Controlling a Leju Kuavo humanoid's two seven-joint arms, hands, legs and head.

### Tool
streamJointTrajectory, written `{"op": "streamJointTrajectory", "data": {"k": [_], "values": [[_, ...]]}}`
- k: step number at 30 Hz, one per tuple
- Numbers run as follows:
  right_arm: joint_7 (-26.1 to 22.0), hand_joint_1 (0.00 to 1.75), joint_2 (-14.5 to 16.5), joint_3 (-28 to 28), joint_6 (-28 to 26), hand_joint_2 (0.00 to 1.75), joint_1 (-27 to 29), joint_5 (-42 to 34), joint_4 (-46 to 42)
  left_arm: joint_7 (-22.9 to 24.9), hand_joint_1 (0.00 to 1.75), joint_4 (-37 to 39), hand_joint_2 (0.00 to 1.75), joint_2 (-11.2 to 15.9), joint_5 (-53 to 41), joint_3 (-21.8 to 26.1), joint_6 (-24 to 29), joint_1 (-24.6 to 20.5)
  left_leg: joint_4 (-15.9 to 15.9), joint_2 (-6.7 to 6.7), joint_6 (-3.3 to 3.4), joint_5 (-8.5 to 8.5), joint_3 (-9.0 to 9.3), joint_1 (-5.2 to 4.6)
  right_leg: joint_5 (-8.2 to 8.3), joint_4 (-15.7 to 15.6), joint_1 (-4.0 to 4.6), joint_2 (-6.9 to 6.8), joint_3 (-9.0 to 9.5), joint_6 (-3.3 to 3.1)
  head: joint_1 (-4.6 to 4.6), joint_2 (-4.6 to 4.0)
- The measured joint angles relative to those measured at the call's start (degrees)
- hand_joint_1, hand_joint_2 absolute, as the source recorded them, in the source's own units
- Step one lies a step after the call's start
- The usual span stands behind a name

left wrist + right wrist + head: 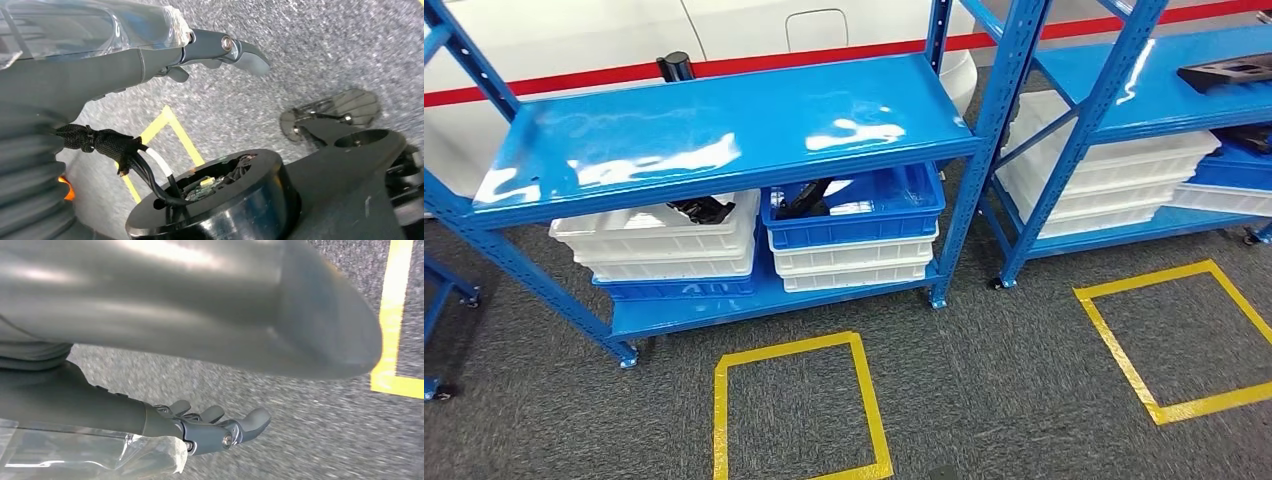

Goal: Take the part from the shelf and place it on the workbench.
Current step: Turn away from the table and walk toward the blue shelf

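A workshop storeroom: blue steel racks (724,135), stacked bins (854,235) of parts, yellow tape squares (799,410) on grey carpet (1004,380).

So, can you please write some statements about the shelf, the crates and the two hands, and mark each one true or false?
1. The blue crate sits on top of white crates. True.
2. The top shelf of the left rack is full of boxes. False: it carries one small black object at its back edge.
3. The left hand holds a black part. False: it holds nothing, above the grey carpet.
4. The right hand holds nothing. True.
5. Yellow tape squares mark the floor before the racks. True.
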Motion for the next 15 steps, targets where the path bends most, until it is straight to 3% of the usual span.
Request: {"op": "streamJointTrajectory", "data": {"k": [1,3,4,5,7,9,10,11,12,15], "values": [[0.0,0.0,0.0,0.0,0.0,0.0,0.0,0.0,0.0,-0.1,0.0,0.0,0.87,0.0,0.1,0.0,0.0,0.0,0.1,-0.65,-0.37,-0.05,-0.18,0.0,0.36,-1.5,-0.04,0.84,0.62,-0.17,0.01,0.0],[0.0,0.0,0.0,0.1,0.0,0.0,-0.1,-0.1,0.0,-0.2,0.0,0.0,0.0,0.0,0.2,0.0,0.1,0.1,0.0,-1.77,-1.02,0.08,-0.55,0.23,0.35,-1.9,0.2,0.14,0.71,-1.02,-0.01,0.0],[0.0,0.0,0.0,0.1,0.0,0.0,-0.2,-0.1,0.0,-0.3,0.0,0.0,0.44,0.1,0.3,0.0,0.1,0.2,0.2,-1.42,-1.27,-0.05,-0.7,0.31,0.45,-1.9,0.26,-0.52,0.74,-1.45,-0.02,0.0],[0.0,0.0,0.0,0.1,0.0,0.0,-0.3,-0.1,0.0,-0.3,0.0,0.0,0.87,0.1,0.3,0.0,0.1,0.3,1.2,-0.25,-1.5,-0.67,-1.14,0.32,0.54,-2.0,0.27,-1.17,0.76,-1.86,-0.11,0.0],[-0.1,0.0,0.0,0.1,0.0,0.0,-0.2,-0.4,0.0,-0.5,0.0,0.0,1.75,0.2,0.4,0.0,0.2,0.1,6.8,3.37,-1.91,-3.78,-3.72,0.2,0.53,-2.1,0.38,-2.62,0.82,-2.43,-0.35,0.0],[-0.1,0.0,0.0,0.1,0.0,0.0,0.1,-0.7,0.0,-0.9,0.0,0.0,1.75,0.2,0.5,0.0,0.2,-0.3,15.0,5.32,-2.26,-7.31,-7.65,0.21,0.34,-2.1,0.61,-4.29,0.82,-2.72,-0.51,0.0],[-0.2,0.0,0.0,0.1,0.0,0.0,0.2,-0.8,0.0,-1.1,0.0,0.0,1.75,0.2,0.5,0.1,0.2,-0.5,17.3,5.61,-2.34,-7.94,-8.74,0.26,0.25,-2.1,0.67,-4.99,0.83,-2.78,-0.52,0.0],[-0.2,0.0,0.0,0.1,0.0,0.0,0.2,-0.8,0.0,-1.1,0.0,0.0,1.75,0.2,0.5,0.1,0.2,-0.7,17.4,5.79,-2.38,-7.48,-8.64,0.31,0.18,-2.1,0.7,-5.52,0.88,-2.8,-0.53,0.0],[-0.3,0.0,0.0,0.1,0.0,0.0,0.1,-1.0,0.0,-1.2,0.0,0.0,1.75,0.2,0.5,0.1,0.2,-0.7,15.0,5.99,-2.38,-6.05,-7.28,0.36,0.1,-2.1,0.69,-5.84,0.98,-2.77,-0.53,0.0],[-0.3,0.0,0.1,0.1,0.0,0.0,-0.1,-1.5,0.0,-1.1,0.0,0.0,1.75,0.2,0.5,0.0,0.2,-0.5,2.9,7.33,-1.89,-1.47,-0.89,0.14,-0.23,-2.0,0.85,-6.14,1.33,-2.36,-0.54,-0.01]]}}
